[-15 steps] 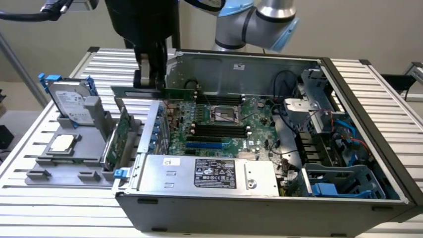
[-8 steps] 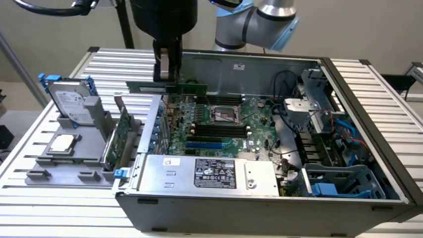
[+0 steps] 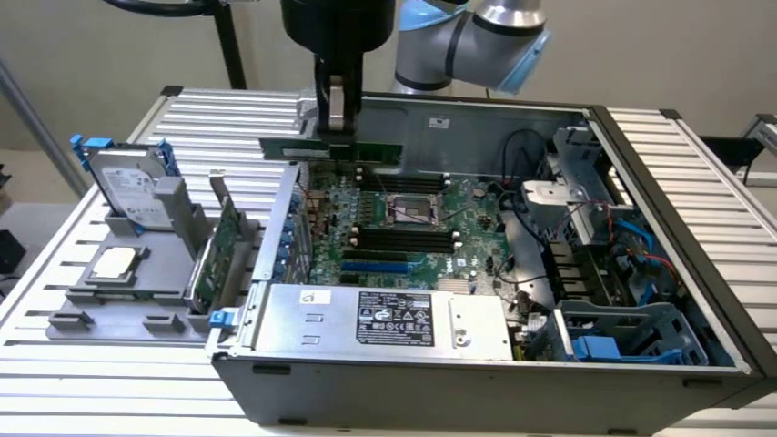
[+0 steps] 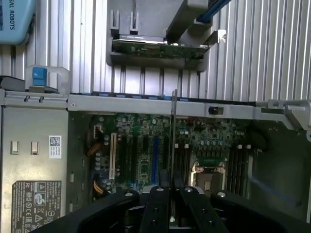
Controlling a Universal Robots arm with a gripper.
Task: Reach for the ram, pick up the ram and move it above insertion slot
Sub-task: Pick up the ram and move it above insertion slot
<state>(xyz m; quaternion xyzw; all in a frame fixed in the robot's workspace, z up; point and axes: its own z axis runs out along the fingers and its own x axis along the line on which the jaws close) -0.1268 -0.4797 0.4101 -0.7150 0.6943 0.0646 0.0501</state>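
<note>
Above the far side of the open computer case (image 3: pixel 680 300), the claw (image 3: pixel 337 127) is clamped on the ram (image 3: pixel 330 149), held level over the motherboard (image 3: pixel 401 228); the stick should stay level and parallel to the slots (image 3: pixel 395 238), not tilting.

A robotics lab or test workshop is suggested — an opened desktop computer case (image 3: pixel 486 364) is laid on a ribbed aluminium-profile table (image 3: pixel 680 164), its motherboard (image 3: pixel 401 228) exposed. Just beside the case, on the exterior view's left, a grey fixture (image 3: pixel 122 300) is set, where a hard drive (image 3: pixel 127 187) and an expansion card (image 3: pixel 222 246) are held upright.
</note>
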